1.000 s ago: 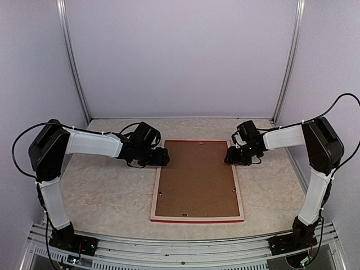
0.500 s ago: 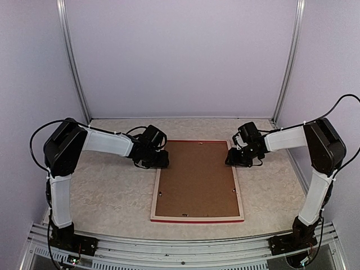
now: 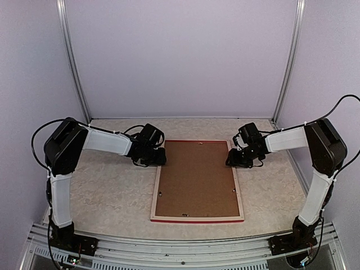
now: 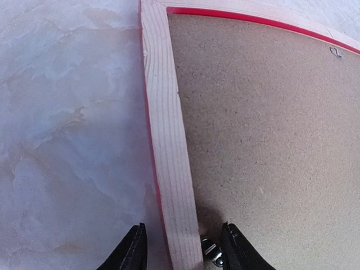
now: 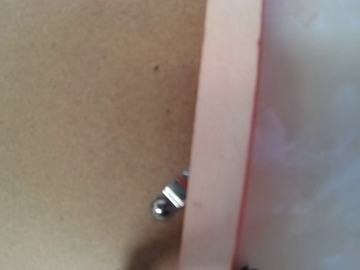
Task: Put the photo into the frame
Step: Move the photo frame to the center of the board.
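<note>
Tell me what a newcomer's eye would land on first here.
The frame, face down on the table, brown backing board up inside a pale wood rim. Then the two hands: the left hand straddles the frame's left rail near its far corner, and the right hand sits at the opposite rail.

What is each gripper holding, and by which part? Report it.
Left gripper straddles the left rail of the frame with gaps both sides: nothing held yet. Right gripper sits at the right rail; its fingers are unseen, so cannot be told.
</note>
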You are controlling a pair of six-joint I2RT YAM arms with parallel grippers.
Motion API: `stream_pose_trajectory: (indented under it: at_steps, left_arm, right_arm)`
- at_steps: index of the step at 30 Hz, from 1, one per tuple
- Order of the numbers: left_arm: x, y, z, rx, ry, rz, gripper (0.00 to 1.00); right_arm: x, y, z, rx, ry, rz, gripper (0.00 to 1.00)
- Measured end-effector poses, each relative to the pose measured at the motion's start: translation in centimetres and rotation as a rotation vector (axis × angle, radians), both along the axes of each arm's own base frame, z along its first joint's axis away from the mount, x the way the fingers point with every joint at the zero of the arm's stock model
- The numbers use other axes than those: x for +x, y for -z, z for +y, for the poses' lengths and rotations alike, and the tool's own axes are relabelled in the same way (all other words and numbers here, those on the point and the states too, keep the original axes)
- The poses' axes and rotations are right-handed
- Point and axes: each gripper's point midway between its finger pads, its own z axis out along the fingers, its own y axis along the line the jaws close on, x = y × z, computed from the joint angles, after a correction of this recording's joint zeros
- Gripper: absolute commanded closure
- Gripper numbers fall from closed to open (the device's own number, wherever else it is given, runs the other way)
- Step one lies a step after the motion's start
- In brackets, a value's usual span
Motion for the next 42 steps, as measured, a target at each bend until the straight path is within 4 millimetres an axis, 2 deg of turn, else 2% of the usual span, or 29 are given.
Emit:
stream_pose_trajectory:
  at_steps: [18, 27, 30, 34, 36, 42]
  left_arm:
    - [-0.4, 0.0, 0.1, -0.059, -0.003, -0.019, 0.78]
    - [-1.6, -0.1, 0.8, -0.073, -0.009, 0.002, 0.78]
    - [-2.2, -0.1, 1.2, -0.083, -0.003, 0.016, 0.72]
    - [-3.2, -0.5, 1.3, -0.126, 0.022, 0.043, 0.45]
    - [-3.4, -0.9, 1.1, -0.150, 0.033, 0.048, 0.35]
    - [-4.2, -2.1, 0.8, -0.200, 0.054, 0.046, 0.25]
  right_arm:
    - [-0.1, 0.0, 0.0, 0.001, 0.000, 0.001, 0.55]
    - [-0.1, 0.0, 0.0, 0.001, 0.001, 0.001, 0.55]
    - [-0.1, 0.0, 0.0, 0.003, 0.003, 0.000, 0.55]
    - [-0.1, 0.0, 0.0, 0.004, 0.004, 0.001, 0.55]
    - [-0.1, 0.0, 0.0, 0.004, 0.005, 0.001, 0.55]
    - [-0.3, 0.0, 0.3, 0.006, -0.002, 0.000, 0.55]
